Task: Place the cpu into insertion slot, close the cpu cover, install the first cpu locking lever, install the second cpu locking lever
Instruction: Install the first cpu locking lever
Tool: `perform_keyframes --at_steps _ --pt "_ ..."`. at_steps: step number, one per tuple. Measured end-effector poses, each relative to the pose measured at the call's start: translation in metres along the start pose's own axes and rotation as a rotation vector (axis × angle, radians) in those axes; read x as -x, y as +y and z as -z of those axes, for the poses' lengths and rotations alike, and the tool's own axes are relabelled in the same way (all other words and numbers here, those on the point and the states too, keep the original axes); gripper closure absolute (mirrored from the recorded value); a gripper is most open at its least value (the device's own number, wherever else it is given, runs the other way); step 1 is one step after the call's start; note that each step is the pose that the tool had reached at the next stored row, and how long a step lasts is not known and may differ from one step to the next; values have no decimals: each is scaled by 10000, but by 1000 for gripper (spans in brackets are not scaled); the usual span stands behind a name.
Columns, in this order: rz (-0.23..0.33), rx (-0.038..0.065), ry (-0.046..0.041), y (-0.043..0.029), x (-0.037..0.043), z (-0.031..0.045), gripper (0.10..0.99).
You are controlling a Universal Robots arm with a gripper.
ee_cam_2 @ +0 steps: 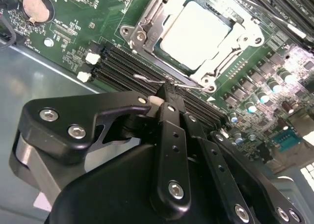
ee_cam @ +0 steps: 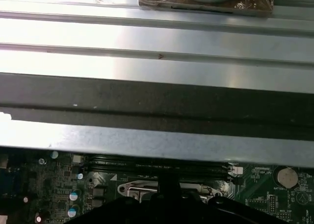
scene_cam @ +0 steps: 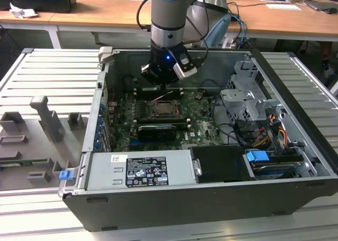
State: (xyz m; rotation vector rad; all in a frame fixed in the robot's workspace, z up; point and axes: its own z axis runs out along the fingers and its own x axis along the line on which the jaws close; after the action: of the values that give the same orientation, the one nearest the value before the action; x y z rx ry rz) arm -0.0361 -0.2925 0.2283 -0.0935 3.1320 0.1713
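Note:
The cpu (ee_cam_2: 196, 33), a pale square chip, lies flat in its socket on the green motherboard (ee_cam_2: 64, 33). The cpu cover (ee_cam_2: 147, 25), a silvery frame, lies down around it. A thin wire cpu locking lever (ee_cam_2: 144, 79) runs along the socket edge beside the memory slots. My gripper (ee_cam_2: 167, 91) has its black fingers pressed together on that wire. In the exterior view the gripper (scene_cam: 161, 85) hangs inside the open case, just behind the socket (scene_cam: 163, 110). The first wrist view has the cover's edge (ee_cam: 132, 188) below the case wall.
A long black card (scene_cam: 156, 131) lies in front of the socket, and the power supply (scene_cam: 140, 170) beyond it at the case front. A drive cage (scene_cam: 245, 101) and cables (scene_cam: 264, 130) crowd the exterior view's right. The case wall (ee_cam: 157, 91) stands close behind the gripper. A coin battery (ee_cam_2: 35, 6) sits near the memory slots (ee_cam_2: 122, 67).

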Motion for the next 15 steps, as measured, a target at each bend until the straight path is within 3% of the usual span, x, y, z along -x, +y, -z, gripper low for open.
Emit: perform_keyframes --at_steps 2,15 --pt "15 1 0 -1 4 -44 980" --pt "16 0 -1 3 127 -108 980"
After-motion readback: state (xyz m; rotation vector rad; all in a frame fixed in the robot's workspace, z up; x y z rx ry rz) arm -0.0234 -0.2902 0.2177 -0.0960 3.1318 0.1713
